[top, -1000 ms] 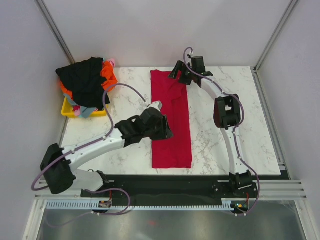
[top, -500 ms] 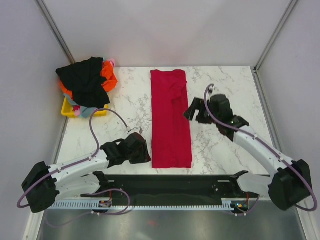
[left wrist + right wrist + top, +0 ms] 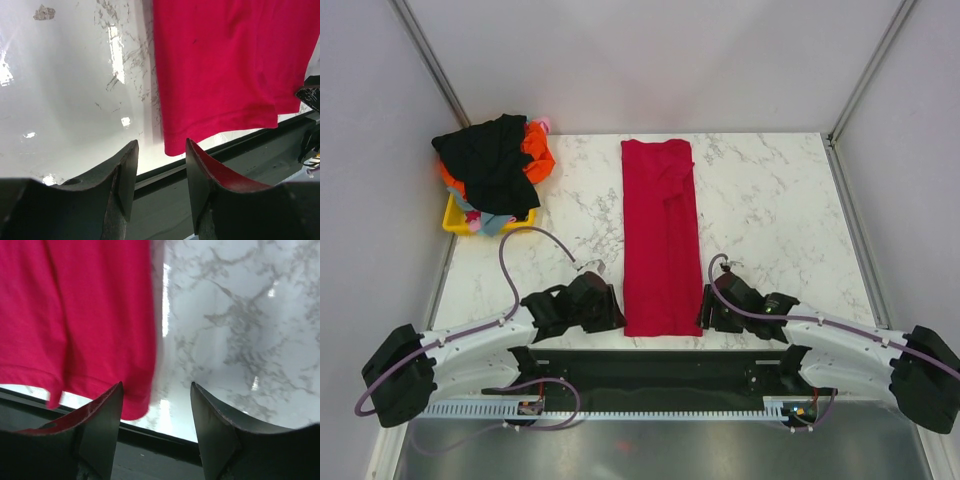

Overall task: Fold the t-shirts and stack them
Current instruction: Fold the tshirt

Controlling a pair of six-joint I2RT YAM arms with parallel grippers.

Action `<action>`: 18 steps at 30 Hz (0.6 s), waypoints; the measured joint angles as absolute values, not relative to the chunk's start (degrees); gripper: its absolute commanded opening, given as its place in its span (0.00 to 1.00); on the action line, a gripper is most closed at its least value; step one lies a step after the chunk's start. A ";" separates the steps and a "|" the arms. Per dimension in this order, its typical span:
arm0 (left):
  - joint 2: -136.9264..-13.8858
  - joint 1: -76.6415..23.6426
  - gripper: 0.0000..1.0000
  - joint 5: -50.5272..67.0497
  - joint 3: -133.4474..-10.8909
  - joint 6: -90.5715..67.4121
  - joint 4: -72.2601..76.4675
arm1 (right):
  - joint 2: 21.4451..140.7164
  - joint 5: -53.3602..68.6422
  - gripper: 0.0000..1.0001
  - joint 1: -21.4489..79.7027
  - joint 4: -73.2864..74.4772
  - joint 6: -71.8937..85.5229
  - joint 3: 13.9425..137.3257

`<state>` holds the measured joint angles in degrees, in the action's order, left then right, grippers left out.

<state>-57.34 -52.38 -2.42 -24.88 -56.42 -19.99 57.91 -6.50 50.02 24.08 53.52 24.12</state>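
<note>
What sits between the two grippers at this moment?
The near end of the red t-shirt, flat on the table, fills the gap between the left gripper and the right gripper, both open. The top view shows this.

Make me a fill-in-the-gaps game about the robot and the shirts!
1. The long folded t-shirt lying flat on the table is coloured ____.
2. The left gripper and the right gripper are both ____, with nothing between their fingers.
3. The pile of shirts lies on a small bin that is coloured ____.

Missing words: red; open; yellow.
</note>
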 measured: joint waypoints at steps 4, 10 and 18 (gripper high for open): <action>-57.34 -52.86 0.49 -2.24 -23.64 -57.25 -19.00 | 58.54 -7.44 0.51 52.49 19.49 56.58 22.79; -57.39 -53.54 0.49 -1.32 -21.15 -58.89 -16.69 | 60.25 -7.97 0.25 53.43 16.69 58.72 21.93; -59.92 -55.59 0.49 -1.52 -21.08 -60.03 -14.35 | 60.14 -8.69 0.01 53.52 16.40 59.37 21.17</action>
<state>-59.92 -55.59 -1.52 -21.08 -60.03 -14.35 60.14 -8.69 53.52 16.40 59.37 21.17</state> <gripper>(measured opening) 0.489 0.050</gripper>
